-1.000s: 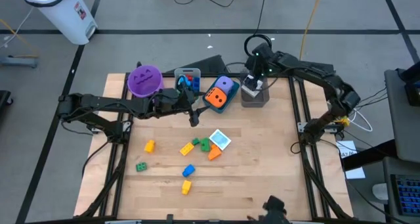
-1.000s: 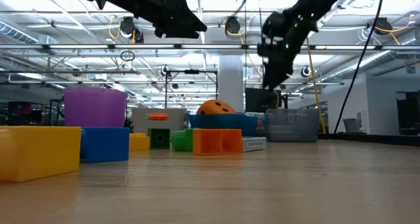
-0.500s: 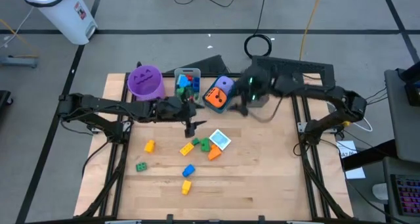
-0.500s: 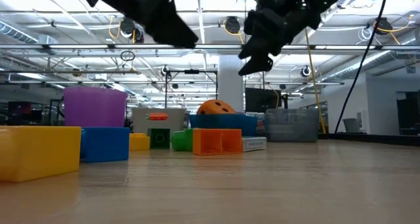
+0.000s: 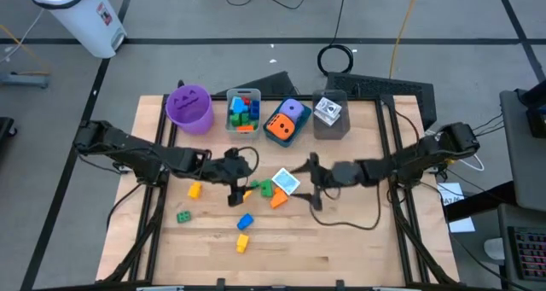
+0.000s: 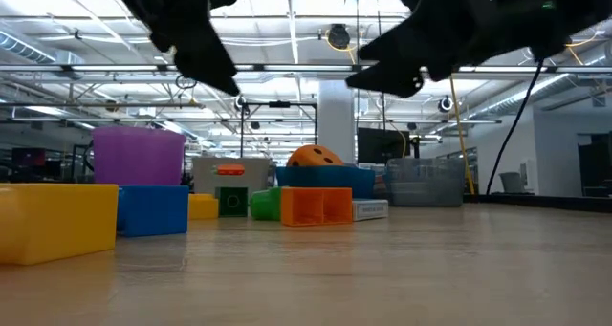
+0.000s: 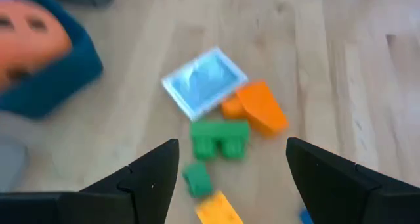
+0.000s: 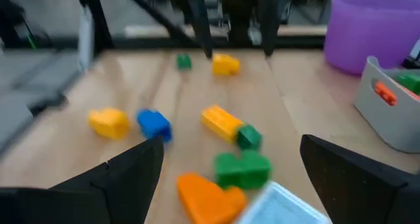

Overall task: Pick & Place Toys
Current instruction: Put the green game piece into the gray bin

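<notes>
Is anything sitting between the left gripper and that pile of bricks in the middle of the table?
Nothing visible does. The left gripper hangs open above the cluster, and its wrist view looks straight down past its fingers onto the green plastic brick, with other bricks and a white-and-blue card around it.

Plastic bricks line the wooden surface: a yellow brick nearest, a blue brick beside it, an orange brick at centre. A purple cup stands behind, and two dark robot arms hang overhead.
</notes>
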Controlling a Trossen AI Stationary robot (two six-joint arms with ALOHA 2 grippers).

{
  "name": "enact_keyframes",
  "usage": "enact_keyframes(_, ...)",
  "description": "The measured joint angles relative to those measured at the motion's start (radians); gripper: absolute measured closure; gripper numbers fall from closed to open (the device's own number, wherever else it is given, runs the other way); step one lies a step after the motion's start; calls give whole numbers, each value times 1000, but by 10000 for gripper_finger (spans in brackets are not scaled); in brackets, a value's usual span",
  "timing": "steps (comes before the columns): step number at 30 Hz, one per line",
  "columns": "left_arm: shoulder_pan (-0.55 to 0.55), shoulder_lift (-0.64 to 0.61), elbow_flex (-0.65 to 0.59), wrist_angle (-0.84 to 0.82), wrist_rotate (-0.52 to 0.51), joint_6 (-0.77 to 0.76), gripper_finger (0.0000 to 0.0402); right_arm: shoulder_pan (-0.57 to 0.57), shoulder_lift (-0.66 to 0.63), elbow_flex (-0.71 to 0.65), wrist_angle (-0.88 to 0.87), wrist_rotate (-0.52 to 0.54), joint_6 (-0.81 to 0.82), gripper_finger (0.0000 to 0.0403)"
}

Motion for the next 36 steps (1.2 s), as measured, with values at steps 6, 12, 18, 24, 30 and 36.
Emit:
enact_keyframes(6,-58,11,0,-57,-150,-141,112,177,0,-100,161,211,60,55)
enact_keyframes(12,-68,127,0,-21,-238,-178,112,243,0,-112,171,321,31,55)
enact_keyframes(18,-28,277,0,42,-245,-224,112,243,0,-112,162,318,28,55)
enact_keyframes(24,-3,389,-1,53,-218,-287,112,243,0,-112,140,318,-10,55)
enact_keyframes(30,-3,431,-1,65,-190,-283,112,228,0,-112,138,318,-35,55)
enact_keyframes(36,-3,431,0,64,-188,-267,142,203,0,-112,138,317,-35,55)
